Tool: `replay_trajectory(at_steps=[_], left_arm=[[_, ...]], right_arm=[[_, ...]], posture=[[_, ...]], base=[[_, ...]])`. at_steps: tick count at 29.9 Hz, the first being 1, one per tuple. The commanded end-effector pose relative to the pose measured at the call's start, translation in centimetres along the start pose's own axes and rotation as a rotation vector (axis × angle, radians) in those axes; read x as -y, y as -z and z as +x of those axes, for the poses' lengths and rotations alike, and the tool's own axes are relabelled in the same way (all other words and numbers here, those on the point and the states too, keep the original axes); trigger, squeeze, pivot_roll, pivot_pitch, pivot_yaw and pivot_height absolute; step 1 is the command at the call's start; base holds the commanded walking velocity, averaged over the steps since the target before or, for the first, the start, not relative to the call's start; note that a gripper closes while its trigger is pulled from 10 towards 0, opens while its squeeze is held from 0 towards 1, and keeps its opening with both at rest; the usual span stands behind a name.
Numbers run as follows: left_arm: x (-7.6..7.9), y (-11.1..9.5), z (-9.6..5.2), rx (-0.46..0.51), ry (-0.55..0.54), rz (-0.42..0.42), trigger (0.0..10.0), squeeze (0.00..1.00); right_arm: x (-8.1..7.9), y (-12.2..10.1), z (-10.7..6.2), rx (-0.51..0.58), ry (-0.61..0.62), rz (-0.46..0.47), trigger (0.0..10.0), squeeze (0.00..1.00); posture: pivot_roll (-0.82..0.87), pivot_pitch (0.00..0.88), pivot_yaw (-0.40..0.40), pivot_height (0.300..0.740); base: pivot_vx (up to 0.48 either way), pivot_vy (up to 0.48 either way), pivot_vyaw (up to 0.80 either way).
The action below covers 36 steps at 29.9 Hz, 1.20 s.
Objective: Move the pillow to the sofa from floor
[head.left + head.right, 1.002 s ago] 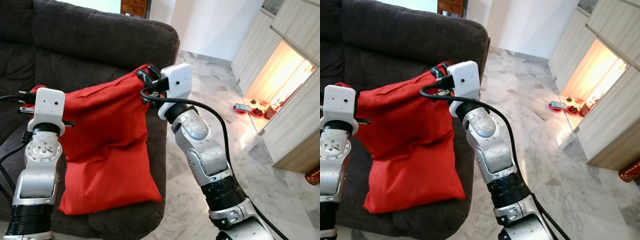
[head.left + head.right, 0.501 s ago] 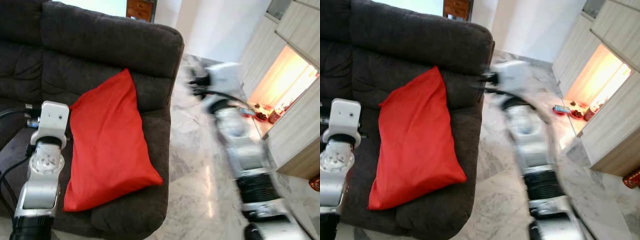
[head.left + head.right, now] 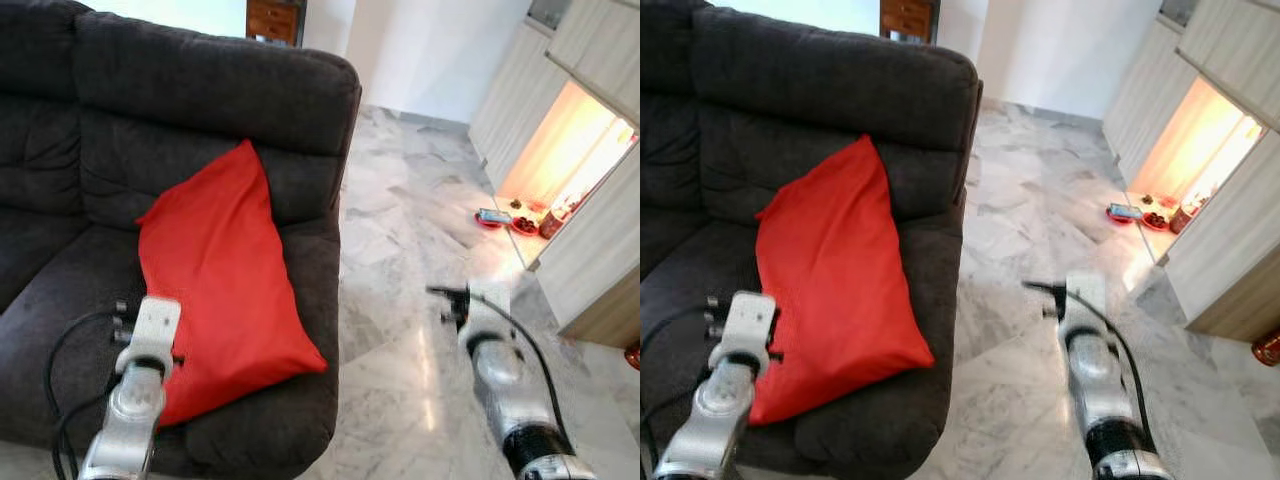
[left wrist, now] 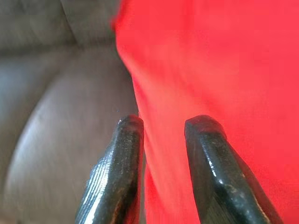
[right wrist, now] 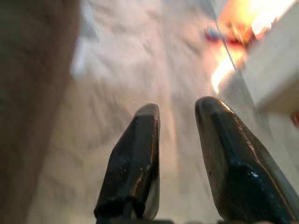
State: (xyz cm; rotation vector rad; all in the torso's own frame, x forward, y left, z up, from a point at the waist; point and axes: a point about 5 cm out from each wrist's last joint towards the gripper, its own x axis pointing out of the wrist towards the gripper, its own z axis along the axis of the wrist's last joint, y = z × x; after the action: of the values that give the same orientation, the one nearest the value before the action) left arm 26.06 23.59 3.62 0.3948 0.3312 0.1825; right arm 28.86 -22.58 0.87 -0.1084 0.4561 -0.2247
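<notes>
The red pillow (image 3: pixel 220 270) lies on the dark grey sofa (image 3: pixel 200 95), leaning against the backrest at the seat's right end. My left gripper (image 4: pixel 163 123) is open and low beside the pillow's left edge, above the seat cushion, with nothing between its fingers. In the left eye view the left gripper (image 3: pixel 122 322) sits at the pillow's lower left. My right gripper (image 5: pixel 180 107) is open and hangs over the marble floor to the right of the sofa, well away from the pillow. It appears as the right gripper (image 3: pixel 446 299) in the left eye view.
Marble floor (image 3: pixel 400 250) runs along the sofa's right side. A lit niche in the pale cabinets on the right has small dishes (image 3: pixel 505 218) on the floor before it. A wooden cabinet (image 3: pixel 272 15) stands behind the sofa.
One second ago both grippers held the pillow up by its top corners. They have let go; the pillow rests on the sofa. Both arms have dropped, the right one swinging out over the floor.
</notes>
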Motion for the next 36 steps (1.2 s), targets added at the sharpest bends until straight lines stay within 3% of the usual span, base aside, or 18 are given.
replay_trajectory(at_steps=[1, 7, 12, 13, 18, 28, 36], left_arm=[[1.0, 1.0, -0.3, -0.012, 0.043, 0.001, 10.0, 0.00], [1.2, 4.3, -1.1, -0.121, 0.030, -0.010, 10.0, 0.00], [1.3, 6.0, -1.5, -0.182, 0.023, 0.003, 10.0, 0.00], [1.4, 6.8, -1.8, -0.222, 0.023, 0.008, 10.0, 0.00], [2.0, 9.0, -2.7, -0.313, 0.046, 0.026, 10.0, 0.00], [1.8, 10.6, -3.4, -0.380, 0.069, 0.033, 10.0, 0.00], [1.3, 11.4, -3.5, -0.429, 0.083, 0.025, 10.0, 0.00]], right_arm=[[1.5, 1.1, -0.2, -0.041, 0.074, 0.039, 10.0, 0.00], [2.1, 6.0, -1.9, -0.215, 0.087, 0.028, 10.0, 0.00], [1.9, 8.7, -3.2, -0.318, 0.072, 0.023, 10.0, 0.00], [1.6, 10.3, -4.2, -0.396, 0.057, 0.040, 10.0, 0.00], [1.4, 14.2, -6.9, -0.603, 0.051, -0.016, 10.0, 0.00], [1.1, 16.0, -8.4, -0.665, 0.055, 0.013, 10.0, 0.00], [-1.4, 16.2, -8.8, -0.667, -0.061, -0.005, 10.0, 0.00]], posture=[[0.17, 0.000, -0.172, 0.740], [0.17, 0.000, -0.171, 0.740], [0.17, 0.000, -0.167, 0.740], [0.16, 0.000, -0.161, 0.740], [0.17, 0.000, -0.154, 0.740], [0.17, 0.000, -0.103, 0.740], [0.14, 0.000, -0.064, 0.740]], base=[[0.000, 0.000, 0.00], [0.000, 0.000, 0.00], [0.000, 0.000, 0.00], [0.000, 0.000, 0.00], [0.000, 0.000, 0.00], [0.000, 0.000, 0.00], [0.000, 0.000, 0.00]])
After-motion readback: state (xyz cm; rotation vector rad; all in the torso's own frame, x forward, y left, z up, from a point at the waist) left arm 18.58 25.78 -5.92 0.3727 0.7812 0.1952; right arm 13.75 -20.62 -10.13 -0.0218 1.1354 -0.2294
